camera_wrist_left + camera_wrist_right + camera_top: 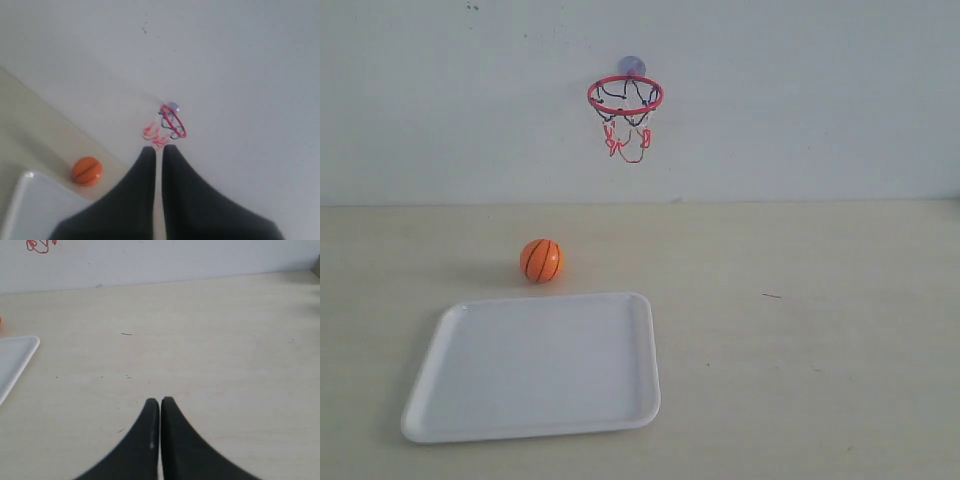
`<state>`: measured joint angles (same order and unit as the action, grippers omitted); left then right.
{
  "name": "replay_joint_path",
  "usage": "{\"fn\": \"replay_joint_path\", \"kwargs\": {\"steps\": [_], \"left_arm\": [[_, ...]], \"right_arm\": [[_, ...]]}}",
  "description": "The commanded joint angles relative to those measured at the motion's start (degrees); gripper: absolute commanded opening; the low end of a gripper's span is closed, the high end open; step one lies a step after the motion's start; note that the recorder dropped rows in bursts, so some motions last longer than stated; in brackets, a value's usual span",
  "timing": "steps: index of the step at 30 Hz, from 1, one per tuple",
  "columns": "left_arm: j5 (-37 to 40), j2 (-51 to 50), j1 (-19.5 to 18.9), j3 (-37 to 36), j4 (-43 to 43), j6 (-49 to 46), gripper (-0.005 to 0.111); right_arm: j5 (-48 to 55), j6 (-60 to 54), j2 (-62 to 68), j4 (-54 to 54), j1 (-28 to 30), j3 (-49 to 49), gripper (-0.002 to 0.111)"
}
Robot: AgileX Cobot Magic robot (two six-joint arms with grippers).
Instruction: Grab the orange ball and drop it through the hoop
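The orange ball point(541, 260) rests on the pale table just beyond the white tray's far edge; the left wrist view shows the orange ball point(87, 171) too. The hoop point(625, 96), with its red ring, string net and bluish suction cup, hangs on the white wall above and slightly right of the ball, and the hoop point(173, 121) shows in the left wrist view. My left gripper point(158, 148) is shut and empty, well away from the ball. My right gripper point(160, 400) is shut and empty over bare table. Neither arm appears in the exterior view.
A white rectangular tray point(535, 425) lies at the front left of the table, its corner point(30, 342) in the right wrist view. A white wall point(800, 100) backs the table. A small dark mark point(772, 295) lies on the right.
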<state>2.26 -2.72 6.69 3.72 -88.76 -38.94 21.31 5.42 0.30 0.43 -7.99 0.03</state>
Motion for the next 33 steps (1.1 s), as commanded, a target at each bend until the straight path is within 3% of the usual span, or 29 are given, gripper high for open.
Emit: {"fn": "replay_joint_path", "kwargs": {"steps": [1, 4, 8, 14, 19, 22, 33], "left_arm": [[0.2, 2.5, -0.2, -0.3, 38.3, 22.1, 0.004], [3.7, 2.7, -0.2, -0.3, 63.2, 36.3, 0.004], [8.6, 2.7, -1.1, -0.3, 72.8, 38.5, 0.004], [16.3, 2.7, -5.9, -0.8, 77.7, 38.5, 0.004], [18.9, 2.7, -6.8, -3.7, 78.1, 43.3, 0.004], [17.8, 2.7, -6.8, -3.7, 78.1, 48.8, 0.004], [14.0, 2.7, -6.8, -3.7, 81.9, 48.8, 0.004]], "right_arm": [[-0.3, 0.0, -0.3, -0.4, 0.0, 0.0, 0.0], [-0.3, 0.0, -0.3, -0.4, 0.0, 0.0, 0.0], [-0.3, 0.0, -0.3, -0.4, 0.0, 0.0, 0.0], [-0.3, 0.0, -0.3, -0.4, 0.0, 0.0, 0.0], [-0.3, 0.0, -0.3, -0.4, 0.0, 0.0, 0.0], [-0.3, 0.0, -0.3, -0.4, 0.0, 0.0, 0.0], [-0.3, 0.0, -0.3, -0.4, 0.0, 0.0, 0.0]]}}
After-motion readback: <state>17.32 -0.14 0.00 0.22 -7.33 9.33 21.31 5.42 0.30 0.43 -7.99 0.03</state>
